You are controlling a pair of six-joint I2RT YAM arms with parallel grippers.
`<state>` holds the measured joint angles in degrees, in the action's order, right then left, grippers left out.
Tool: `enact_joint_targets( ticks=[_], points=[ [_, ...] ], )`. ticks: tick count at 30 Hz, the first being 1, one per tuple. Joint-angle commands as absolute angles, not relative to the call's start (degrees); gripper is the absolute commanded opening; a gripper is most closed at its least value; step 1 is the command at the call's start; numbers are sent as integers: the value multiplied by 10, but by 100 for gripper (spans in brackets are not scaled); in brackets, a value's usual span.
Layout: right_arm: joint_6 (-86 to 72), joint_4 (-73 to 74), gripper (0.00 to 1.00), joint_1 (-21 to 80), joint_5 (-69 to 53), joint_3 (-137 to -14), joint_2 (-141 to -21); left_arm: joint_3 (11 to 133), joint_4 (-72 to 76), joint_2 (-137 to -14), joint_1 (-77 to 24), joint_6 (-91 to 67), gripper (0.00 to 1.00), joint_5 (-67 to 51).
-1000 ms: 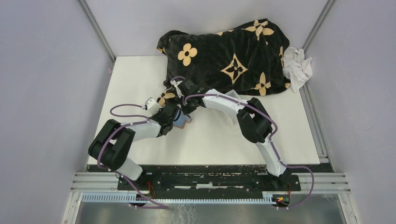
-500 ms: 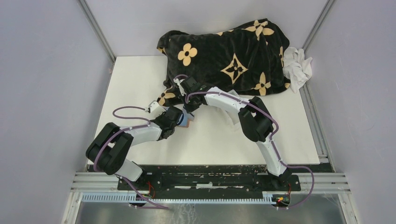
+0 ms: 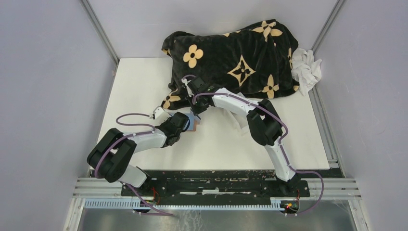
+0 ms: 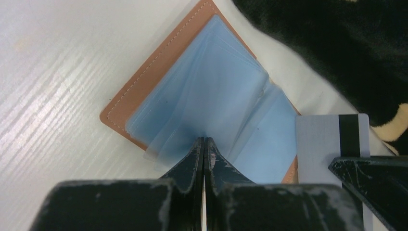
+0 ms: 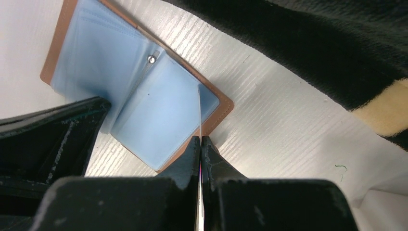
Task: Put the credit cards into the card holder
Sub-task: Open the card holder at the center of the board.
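Tan card holder (image 4: 163, 65) lies open; my left gripper (image 4: 204, 144) pinches its blue sleeves (image 4: 216, 96), my right gripper (image 5: 200, 142) clamps a grey credit card (image 4: 320, 139), seemingly touching the holder; black blanket (image 3: 235, 53) crowds twelve o'clock.

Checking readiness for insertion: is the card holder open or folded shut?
Open: the card holder lies spread flat, its blue plastic sleeves exposed in both wrist views.

No legible text anywhere; only tan flower and star motifs on the black blanket (image 3: 226, 48), seemingly letterless.
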<state>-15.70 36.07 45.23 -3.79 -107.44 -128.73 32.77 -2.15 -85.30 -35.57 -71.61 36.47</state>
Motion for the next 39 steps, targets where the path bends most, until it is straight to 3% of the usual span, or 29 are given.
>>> enact_joint_targets(
  ticks=[1,14,28,39],
  points=[
    [-181,334,1,451,-34,-1060,-1232,289,-100,-854,-382,-738,3,292],
    [-213,280,1,498,-27,-962,-1134,277,-104,-844,-384,-751,3,295],
    [-434,77,1,510,-27,-817,-1151,268,-120,-817,-385,-765,3,305],
    [-433,50,1,526,-5,-753,-1158,274,-130,-808,-384,-779,4,316]
  ],
)
